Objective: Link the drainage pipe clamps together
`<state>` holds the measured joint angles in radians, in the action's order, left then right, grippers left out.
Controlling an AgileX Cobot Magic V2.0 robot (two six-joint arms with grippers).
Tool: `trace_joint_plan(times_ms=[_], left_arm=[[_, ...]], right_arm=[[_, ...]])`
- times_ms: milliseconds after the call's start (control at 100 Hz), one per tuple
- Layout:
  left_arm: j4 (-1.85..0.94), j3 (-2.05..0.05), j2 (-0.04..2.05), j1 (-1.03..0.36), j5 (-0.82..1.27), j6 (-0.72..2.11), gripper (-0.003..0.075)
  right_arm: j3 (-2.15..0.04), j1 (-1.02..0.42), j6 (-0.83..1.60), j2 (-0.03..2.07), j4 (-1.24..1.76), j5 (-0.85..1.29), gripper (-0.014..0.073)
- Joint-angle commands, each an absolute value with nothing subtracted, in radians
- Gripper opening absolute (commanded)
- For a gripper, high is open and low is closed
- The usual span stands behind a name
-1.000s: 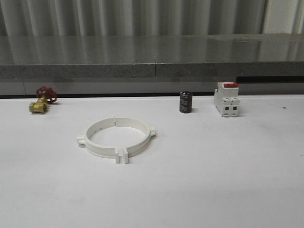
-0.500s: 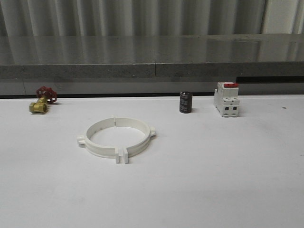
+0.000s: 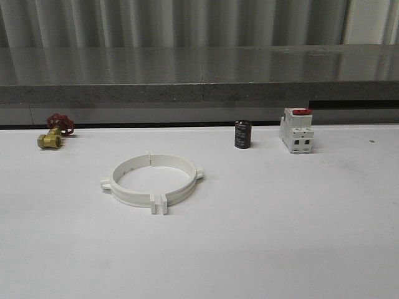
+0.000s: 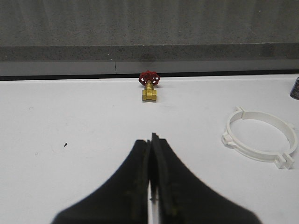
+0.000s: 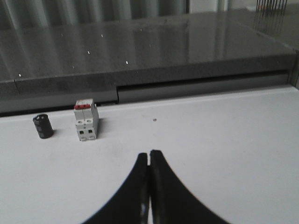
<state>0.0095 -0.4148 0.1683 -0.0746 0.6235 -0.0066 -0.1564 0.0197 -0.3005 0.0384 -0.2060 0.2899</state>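
The two white drainage pipe clamps (image 3: 151, 179) lie flat on the white table, left of centre, set end to end as one ring, with a narrow slit between their front tabs. The same ring (image 4: 260, 142) lies off to one side of my left gripper (image 4: 151, 138), well apart from it. That gripper is shut with nothing between its black fingers. My right gripper (image 5: 149, 154) is shut and empty too, above bare table, some way from the switch.
A brass valve with a red handwheel (image 3: 55, 131) sits at the back left. A black cylinder (image 3: 243, 134) and a white boxy switch with a red top (image 3: 297, 130) stand at the back right. A grey ledge (image 3: 199, 93) runs behind the table.
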Motion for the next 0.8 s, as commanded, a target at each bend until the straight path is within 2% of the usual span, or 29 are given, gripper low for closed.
trace_joint_plan(times_ms=[0,170,790], left_arm=[[0.007,-0.44,0.179,-0.071,0.539,-0.009,-0.0021],[0.007,-0.44,0.181,-0.071,0.539,-0.009,-0.0021],[0.007,-0.44,0.181,-0.071,0.539,-0.009,-0.0021]], right_arm=[[-0.107,0.046,-0.242,0.018,-0.149,0.093,-0.0065],[0.015,0.065,-0.154,-0.031,-0.067,-0.01,-0.0065],[0.01,0.063,-0.154,-0.03,-0.068,0.0,-0.0065]])
